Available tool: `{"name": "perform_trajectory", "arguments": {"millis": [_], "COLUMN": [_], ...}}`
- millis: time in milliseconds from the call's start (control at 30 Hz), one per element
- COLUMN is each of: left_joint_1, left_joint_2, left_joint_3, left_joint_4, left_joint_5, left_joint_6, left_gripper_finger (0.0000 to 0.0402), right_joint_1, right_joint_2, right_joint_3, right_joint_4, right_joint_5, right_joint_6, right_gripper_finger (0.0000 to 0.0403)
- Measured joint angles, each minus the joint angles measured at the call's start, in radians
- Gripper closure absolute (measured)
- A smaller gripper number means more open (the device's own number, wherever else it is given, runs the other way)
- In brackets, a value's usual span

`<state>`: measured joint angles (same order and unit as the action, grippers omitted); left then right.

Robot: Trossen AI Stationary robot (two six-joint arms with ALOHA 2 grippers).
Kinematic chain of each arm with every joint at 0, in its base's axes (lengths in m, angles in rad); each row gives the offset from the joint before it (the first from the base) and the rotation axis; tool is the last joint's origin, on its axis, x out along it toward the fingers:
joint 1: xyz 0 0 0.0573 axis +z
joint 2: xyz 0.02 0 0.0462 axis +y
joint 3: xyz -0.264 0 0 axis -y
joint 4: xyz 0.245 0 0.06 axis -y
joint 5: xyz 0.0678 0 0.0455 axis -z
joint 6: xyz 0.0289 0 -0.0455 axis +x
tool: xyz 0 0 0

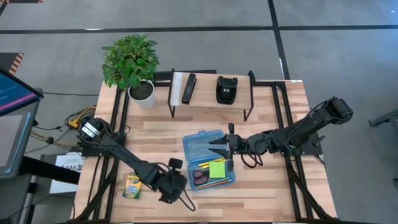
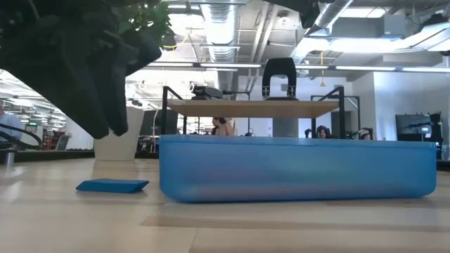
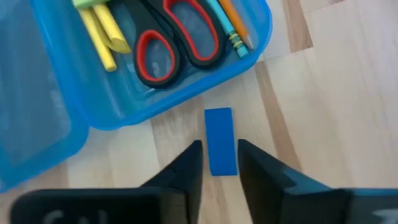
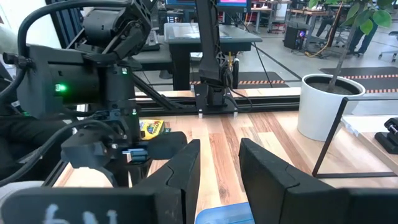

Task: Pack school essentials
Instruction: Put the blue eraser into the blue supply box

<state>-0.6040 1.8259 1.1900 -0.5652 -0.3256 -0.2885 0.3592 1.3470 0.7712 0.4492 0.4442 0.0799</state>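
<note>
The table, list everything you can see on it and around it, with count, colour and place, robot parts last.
case: one, blue, table centre, open
scissors: one, red handles, inside the case
sticky-note pad: one, lime green, inside the case
pencils: a few, orange and yellow among them, inside the case
eraser: one, blue, on the wood just outside the case
crayon box: one, yellow-green, near the left front edge
plant: one, green in a white pot, back left
shelf: one, wood on a black frame, at the back, holding two black items
left pincer: open, above the eraser
right pincer: open, over the case
</note>
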Motion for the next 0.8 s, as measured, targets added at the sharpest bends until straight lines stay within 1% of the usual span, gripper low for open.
{"name": "perform_trajectory", "arguments": {"millis": [133,233,300,433,533,667,800], "left_joint_1": [-0.012,-0.012,-0.011,0.000,0.002,0.001,0.001], "left_joint_2": [0.000,-0.003,-0.022,-0.103,-0.179,-0.249,-0.255], "left_joint_3": [-0.001,-0.033,-0.092,-0.246,-0.333,-0.398,-0.410], "left_joint_4": [0.001,0.040,0.110,0.328,0.448,0.511,0.506], "left_joint_5": [-0.024,-0.013,0.008,0.063,0.064,0.033,0.028], "left_joint_6": [0.014,0.014,0.014,-0.006,-0.023,-0.044,-0.061], "left_gripper_finger": [0.0279,0.0270,0.0270,0.0280,0.0286,0.0279,0.0245], "right_joint_1": [0.000,0.004,0.008,0.015,0.011,-0.001,-0.002], "right_joint_2": [0.000,0.000,0.000,0.000,0.000,0.000,0.000], "right_joint_3": [0.000,0.000,0.000,0.000,0.000,0.000,0.000], "right_joint_4": [0.000,0.000,0.000,-0.002,-0.002,-0.001,0.000], "right_joint_5": [0.000,0.000,0.000,0.000,0.000,0.000,0.000], "right_joint_6": [0.000,0.000,0.000,0.000,0.000,0.000,0.000], "right_gripper_finger": [0.0269,0.0269,0.0269,0.0269,0.0269,0.0269,0.0269]}}
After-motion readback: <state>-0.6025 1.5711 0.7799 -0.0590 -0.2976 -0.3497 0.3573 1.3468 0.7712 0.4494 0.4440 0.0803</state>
